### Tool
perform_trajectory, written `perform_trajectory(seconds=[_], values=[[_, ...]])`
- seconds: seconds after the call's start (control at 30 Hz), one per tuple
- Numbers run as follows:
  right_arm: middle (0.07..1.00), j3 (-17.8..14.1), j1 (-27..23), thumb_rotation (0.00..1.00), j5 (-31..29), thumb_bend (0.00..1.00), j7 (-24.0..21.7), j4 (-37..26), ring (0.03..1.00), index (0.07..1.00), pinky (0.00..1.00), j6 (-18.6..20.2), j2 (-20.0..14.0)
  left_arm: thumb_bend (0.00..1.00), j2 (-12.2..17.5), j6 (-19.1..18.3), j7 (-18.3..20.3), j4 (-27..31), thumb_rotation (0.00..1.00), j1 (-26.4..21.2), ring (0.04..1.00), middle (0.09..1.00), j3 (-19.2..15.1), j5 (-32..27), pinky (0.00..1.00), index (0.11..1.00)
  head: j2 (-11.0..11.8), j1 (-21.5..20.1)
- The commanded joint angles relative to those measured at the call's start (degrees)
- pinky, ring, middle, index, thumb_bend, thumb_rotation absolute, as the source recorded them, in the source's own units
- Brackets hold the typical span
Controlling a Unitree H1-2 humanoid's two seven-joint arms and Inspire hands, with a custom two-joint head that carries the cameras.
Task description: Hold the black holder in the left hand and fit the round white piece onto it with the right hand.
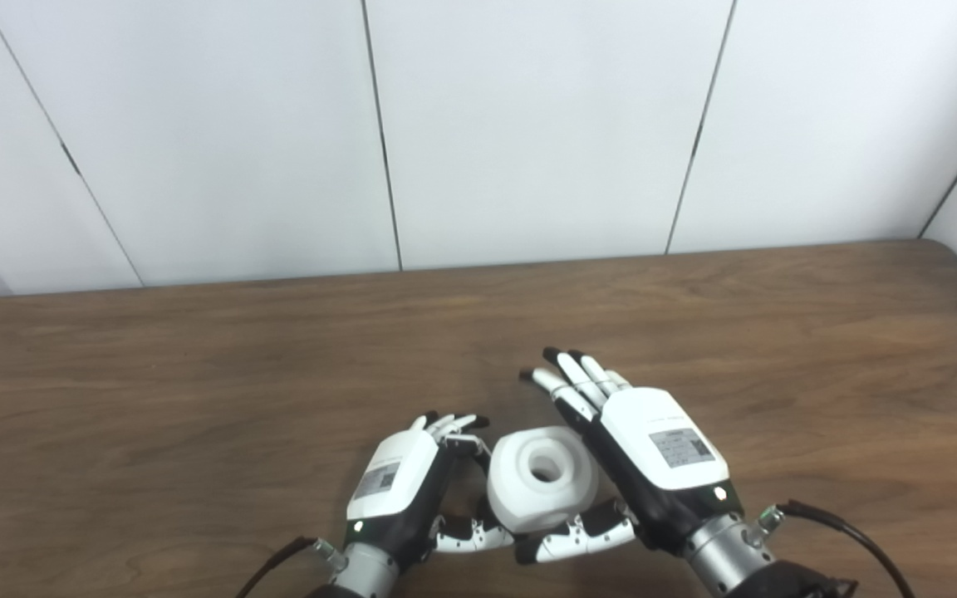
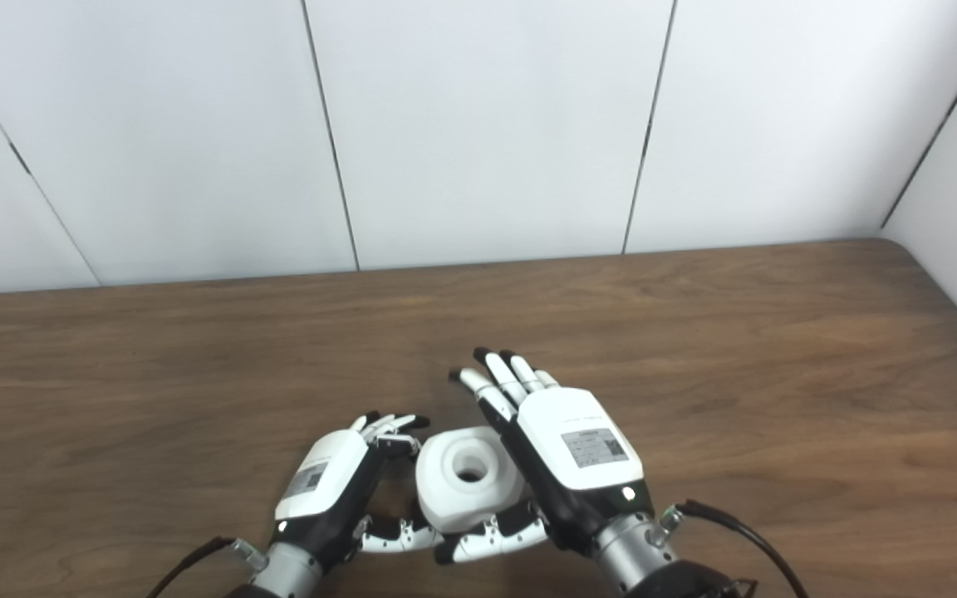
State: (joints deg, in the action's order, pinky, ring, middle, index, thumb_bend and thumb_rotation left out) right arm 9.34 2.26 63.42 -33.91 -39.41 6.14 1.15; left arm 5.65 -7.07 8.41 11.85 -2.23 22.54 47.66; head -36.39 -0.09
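Observation:
The round white piece (image 1: 542,488), a chunky rounded block with a hole in its top, sits low over the table between my two hands. My left hand (image 1: 402,490) is curled against its left side, fingertips at the back edge and thumb at the front. My right hand (image 1: 653,453) lies along the piece's right side with its fingers (image 1: 571,378) stretched straight and apart past it. The right thumb (image 1: 574,538) reaches under the front of the piece. I cannot make out the black holder; the hands and the white piece hide whatever is beneath.
The brown wooden table (image 1: 196,374) stretches wide to both sides and back to a white panelled wall (image 1: 528,124). Its right rear corner is rounded. Cables (image 1: 844,527) trail from both wrists near the front edge.

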Motion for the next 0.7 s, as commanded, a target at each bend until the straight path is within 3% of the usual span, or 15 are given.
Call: perform_trajectory(seconds=[0.0, 0.13, 0.57, 0.67], values=[[1.0, -0.5, -2.0, 0.52, -3.3, 1.0, 0.4, -1.0, 1.0, 1.0, 0.92, 1.3, 0.7, 0.51, 0.1, 2.2, -2.2, 0.3, 0.05, -1.8, 0.913, 0.874, -0.3, -0.2, 1.0, 0.482, 0.1, 0.0], [1.0, -1.4, -2.4, 0.55, -6.8, 1.0, 0.9, -1.0, 1.0, 1.0, 0.86, 2.7, -0.2, 0.51, 0.4, 2.2, -2.2, 0.3, 0.05, -1.9, 0.918, 0.877, -0.5, -0.3, 1.0, 0.482, 0.5, 0.1], [1.0, -4.4, -2.6, 0.58, -12.4, 1.0, 1.7, -4.0, 1.0, 1.0, 0.83, 5.2, -5.7, 0.51, 1.3, 3.4, -2.8, -0.1, 0.05, -1.6, 0.919, 0.876, -1.7, -1.4, 1.0, 0.482, 1.5, -0.5], [1.0, -5.8, -2.9, 0.6, -12.9, 1.0, 1.0, -5.4, 1.0, 1.0, 0.86, 6.5, -6.9, 0.51, 1.7, 3.8, -2.9, -0.4, 0.05, -1.6, 0.917, 0.874, -2.2, -2.0, 1.0, 0.482, 1.8, -1.0]])
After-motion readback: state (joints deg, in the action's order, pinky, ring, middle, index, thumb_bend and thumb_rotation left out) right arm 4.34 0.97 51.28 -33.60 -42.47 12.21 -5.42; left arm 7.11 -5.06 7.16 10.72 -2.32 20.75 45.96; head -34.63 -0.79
